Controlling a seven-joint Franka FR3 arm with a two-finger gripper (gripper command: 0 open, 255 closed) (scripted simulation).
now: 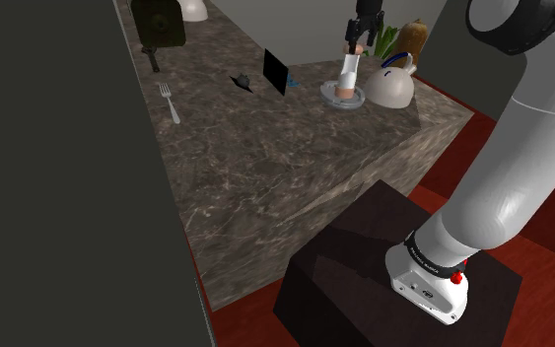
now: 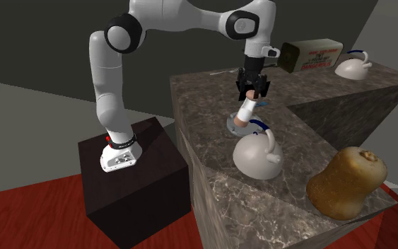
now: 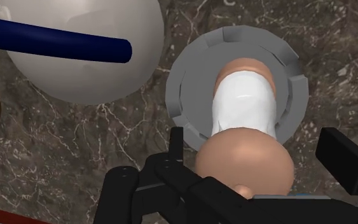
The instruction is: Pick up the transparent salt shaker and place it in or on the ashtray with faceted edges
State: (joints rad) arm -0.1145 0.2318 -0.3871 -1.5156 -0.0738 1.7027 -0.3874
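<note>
The salt shaker (image 3: 244, 108), with a white body and tan cap and base, stands slightly tilted in the grey faceted ashtray (image 3: 190, 83) on the marble counter. My gripper (image 3: 260, 153) hangs right above it, open, and each finger (image 3: 177, 143) stands a little off the tan cap. From the shoulder view, the shaker (image 1: 348, 74) rests in the ashtray (image 1: 329, 96) at the counter's far end, under the gripper (image 1: 357, 44). In the second exterior view the gripper (image 2: 250, 95) sits over the shaker (image 2: 246, 112) and ashtray (image 2: 231, 126).
A white kettle (image 3: 75, 57) with a blue handle stands right beside the ashtray. A brown loaf-like lump (image 2: 346, 180) lies past it near the counter's corner. A fork (image 1: 170, 102), a black panel (image 1: 276, 71) and a small dark object (image 1: 242, 82) lie farther along.
</note>
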